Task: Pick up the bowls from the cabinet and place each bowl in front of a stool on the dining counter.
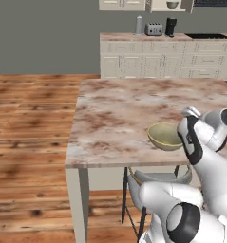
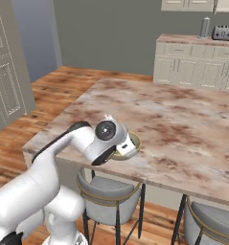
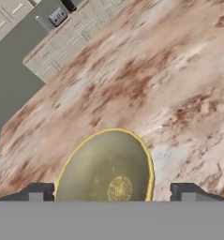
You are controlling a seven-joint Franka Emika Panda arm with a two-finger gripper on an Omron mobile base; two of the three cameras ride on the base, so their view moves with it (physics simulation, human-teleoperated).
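While the arm hangs low over the near counter edge, findings are as follows.

Gripper state: the gripper (image 3: 111, 196) has its jaws spread wide, both tips clear of the bowl rim; nothing is held.
Bowl position: the olive-yellow bowl (image 1: 165, 135) stands upright on the dining counter (image 1: 115, 114), close to the near edge and above a grey stool (image 2: 110, 194).
Handling, judged: rigid, glazed and likely slick; probably breakable if knocked off. Weight appears modest.
Hold point, judged: the yellow rim, one finger inside and one outside the wall; the curved outer wall offers a poorer purchase.
Edge risk: the near edge is just beside the bowl, so a nudge toward the robot could tip it off.
Open room: broad bare marble lies beyond and to both sides of the bowl; a second stool (image 2: 214, 222) sits further along the same edge.
Far clutter: a toaster (image 1: 154, 29) on the far drawer run (image 1: 167, 59), well apart.
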